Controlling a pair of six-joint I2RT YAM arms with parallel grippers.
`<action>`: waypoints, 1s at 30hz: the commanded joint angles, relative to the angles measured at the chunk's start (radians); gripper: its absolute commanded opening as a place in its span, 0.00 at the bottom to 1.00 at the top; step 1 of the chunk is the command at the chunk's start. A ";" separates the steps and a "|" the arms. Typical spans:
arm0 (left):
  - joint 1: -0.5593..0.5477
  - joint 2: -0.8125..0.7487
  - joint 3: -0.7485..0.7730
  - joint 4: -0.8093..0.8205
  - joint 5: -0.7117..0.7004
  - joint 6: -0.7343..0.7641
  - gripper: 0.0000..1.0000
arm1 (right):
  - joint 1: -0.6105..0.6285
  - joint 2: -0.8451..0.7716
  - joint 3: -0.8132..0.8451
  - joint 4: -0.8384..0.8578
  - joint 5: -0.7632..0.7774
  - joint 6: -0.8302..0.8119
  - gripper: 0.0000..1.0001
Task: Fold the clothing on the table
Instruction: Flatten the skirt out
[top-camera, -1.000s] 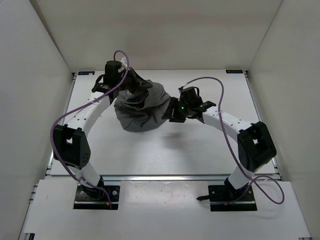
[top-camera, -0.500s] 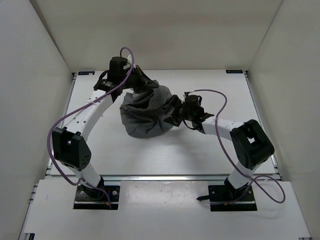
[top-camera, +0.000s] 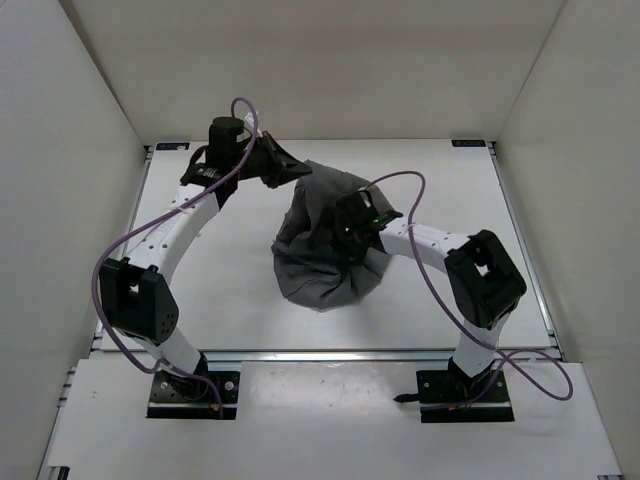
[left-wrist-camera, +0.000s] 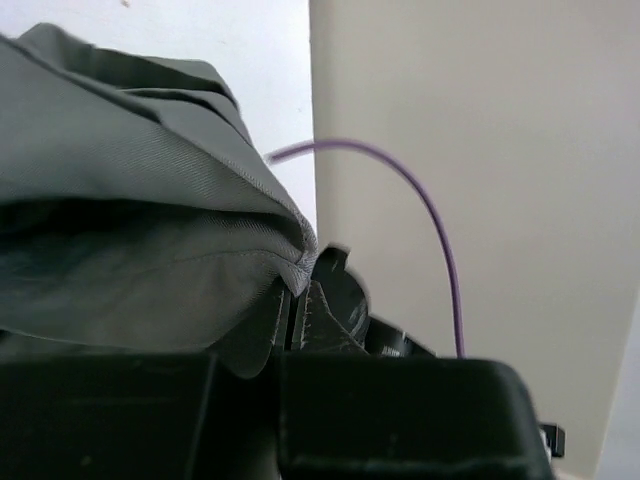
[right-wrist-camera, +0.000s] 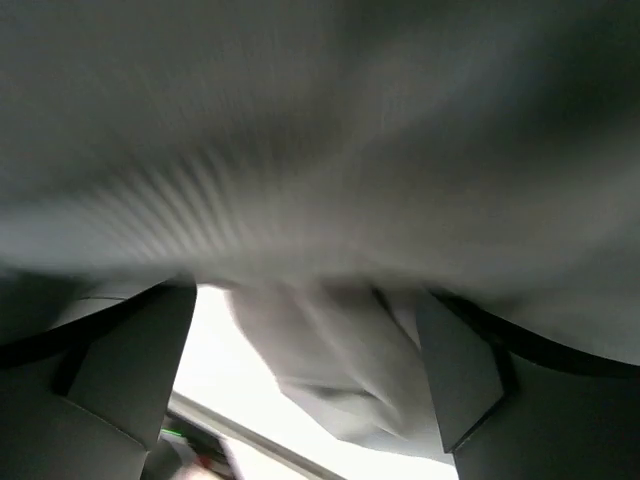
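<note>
My left pincer (left-wrist-camera: 298, 305) was clamped tight on an edge of the clothing (top-camera: 322, 262); in its own wrist view the gray cloth bunched out of the closed jaws and draped away to the left, with a purple cable (left-wrist-camera: 420, 200) arching behind it against the wall; from above, that pincer sat raised over the far left part of the table (top-camera: 220, 290); the cloth ran from it down and to the right into a rumpled heap lying around the middle of the tabletop; my right pincer (top-camera: 347, 232) was over that heap, down among the folds; its wrist view was blurred, yet both fingers (right-wrist-camera: 125, 375) showed well apart at the frame's sides, jaws spread wide; a fold of gray fabric hung loose between them; I could not tell whether the cloth touched either pad; the pincer gripped nothing.
</note>
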 joint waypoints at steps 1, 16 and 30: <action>0.047 -0.086 -0.063 0.077 0.035 -0.028 0.00 | 0.066 0.033 -0.012 -0.199 0.103 -0.117 0.86; 0.292 -0.225 -0.339 0.041 -0.023 0.053 0.00 | -0.222 -0.069 0.026 -0.435 0.166 -0.652 0.01; 0.139 -0.379 -0.652 -0.041 -0.234 0.217 0.00 | -0.531 -0.321 0.020 -0.556 0.220 -0.691 0.48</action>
